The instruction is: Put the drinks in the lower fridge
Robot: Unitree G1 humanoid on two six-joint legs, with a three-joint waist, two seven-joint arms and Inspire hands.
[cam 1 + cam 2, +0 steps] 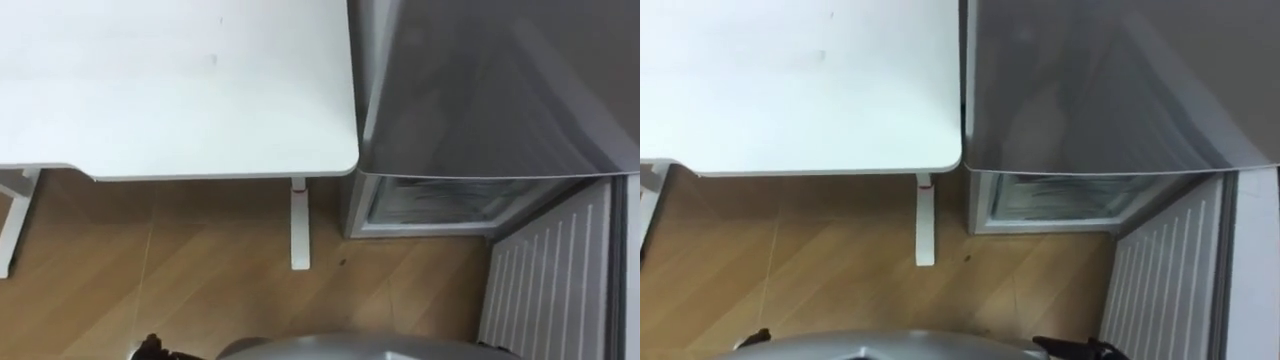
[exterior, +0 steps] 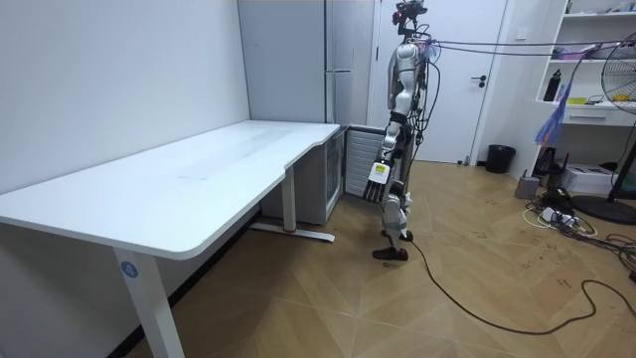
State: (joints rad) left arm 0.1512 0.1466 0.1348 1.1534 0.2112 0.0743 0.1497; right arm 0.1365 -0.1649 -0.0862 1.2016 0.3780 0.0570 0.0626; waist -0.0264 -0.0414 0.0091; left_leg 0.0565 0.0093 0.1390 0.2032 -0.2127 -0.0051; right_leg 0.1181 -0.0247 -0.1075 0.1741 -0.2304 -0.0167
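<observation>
I stand facing a tall grey fridge (image 2: pixel 338 60) at the end of a white table. Its upper door (image 1: pixel 480 90) is closed. Below it the lower compartment (image 1: pixel 430 205) stands open, with a pale shelf inside. The lower door (image 1: pixel 550 280), white and ribbed on the inside, is swung out to my right. In the room view my left hand (image 2: pixel 378 177) hangs at my side by the open compartment with straight fingers, holding nothing.
The white table (image 1: pixel 180 90) reaches up to the fridge on my left, and its leg (image 1: pixel 299 225) stands on the wood floor close to the compartment. Behind me are a black bin (image 2: pixel 500 157), a fan (image 2: pixel 616 80) and loose cables (image 2: pixel 556 214).
</observation>
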